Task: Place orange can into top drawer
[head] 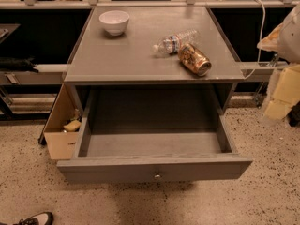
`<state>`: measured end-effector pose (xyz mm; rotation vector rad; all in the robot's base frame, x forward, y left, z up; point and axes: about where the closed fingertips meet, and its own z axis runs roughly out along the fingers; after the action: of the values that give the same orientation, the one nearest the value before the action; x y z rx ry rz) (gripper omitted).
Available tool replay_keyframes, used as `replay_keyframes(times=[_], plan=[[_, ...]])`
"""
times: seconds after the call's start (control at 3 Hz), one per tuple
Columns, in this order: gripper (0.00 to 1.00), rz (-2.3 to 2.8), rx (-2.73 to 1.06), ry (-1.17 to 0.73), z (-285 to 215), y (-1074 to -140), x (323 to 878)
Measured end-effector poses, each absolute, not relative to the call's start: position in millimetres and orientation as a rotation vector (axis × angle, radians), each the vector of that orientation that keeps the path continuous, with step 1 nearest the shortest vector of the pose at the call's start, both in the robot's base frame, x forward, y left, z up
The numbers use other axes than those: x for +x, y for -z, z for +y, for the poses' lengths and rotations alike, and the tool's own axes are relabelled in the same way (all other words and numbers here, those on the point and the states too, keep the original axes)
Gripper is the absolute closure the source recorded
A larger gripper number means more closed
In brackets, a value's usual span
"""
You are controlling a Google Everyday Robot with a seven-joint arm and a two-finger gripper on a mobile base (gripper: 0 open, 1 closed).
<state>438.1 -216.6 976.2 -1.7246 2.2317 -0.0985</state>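
Single camera view: the top drawer [154, 168] stands pulled out in the lower middle of the frame with nothing in it, knob [157, 175] facing the camera. The orange can [194, 59] lies on its side on the cabinet top [117, 60], right of centre, just beside a water bottle [174, 42], with a white bowl [114, 21] well apart at upper left. The gripper [281, 86] hangs at the right edge, apart from the can, and whether it is spread or pressed together I cannot tell; judged, the drawer is ready, while pick-up and placing are both left.
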Motion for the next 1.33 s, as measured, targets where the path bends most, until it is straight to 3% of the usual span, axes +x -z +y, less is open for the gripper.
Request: replay_keyframes(times=[1.33], plan=[[0.0, 2.229, -1.542, -0.016, -179.9, -944.0, 500.3]])
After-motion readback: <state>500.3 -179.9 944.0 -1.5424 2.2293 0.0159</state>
